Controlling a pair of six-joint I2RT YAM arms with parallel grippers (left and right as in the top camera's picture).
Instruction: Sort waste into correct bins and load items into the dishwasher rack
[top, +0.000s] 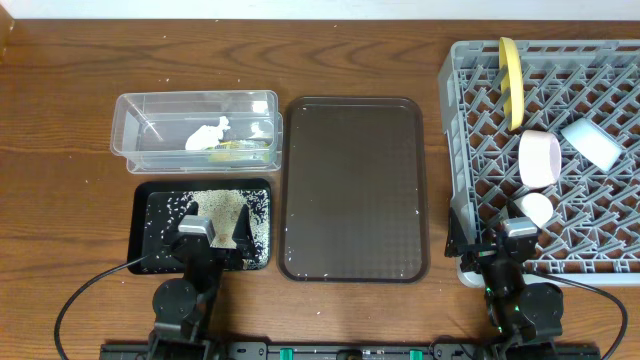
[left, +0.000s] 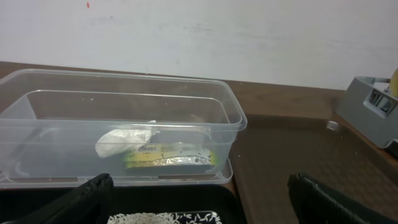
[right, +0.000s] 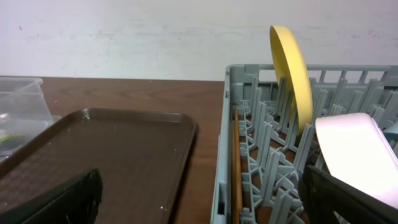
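The left gripper (left: 200, 183) sits well above the near end of the black tray (top: 142, 228), its jaws wide apart. Rice (top: 215, 212) is scattered across that tray, thickest in the middle. From the left wrist, a strip of rice shows between the gripper's 2 dark fingers (left: 84, 202).

Just behind the black tray stands the tub (top: 130, 112). It holds the tissue (top: 210, 133) and, touching it on the near right side, the wrapper (top: 238, 151). The left wrist view shows both lying flat on the tub's floor, with the tissue partly over the wrapper's left end.

The brown tray (top: 352, 190) lies on the table (top: 60, 200) between the 2 bins and the rack (top: 470, 150). A few white specks dot its near edge.

The right gripper (right: 200, 177) is at the rack's near left corner, with its jaws also wide apart. In the rack, the plate (top: 512, 80) stands on edge between pegs at the far side. The pink bowl (top: 540, 160) lies on its side in the middle. The blue bowl (top: 592, 142) is just to its right, tilted. From the right wrist, a chopstick (right: 236, 168) lies inside the rack along its left wall. Whether 2 lie there cannot be told.
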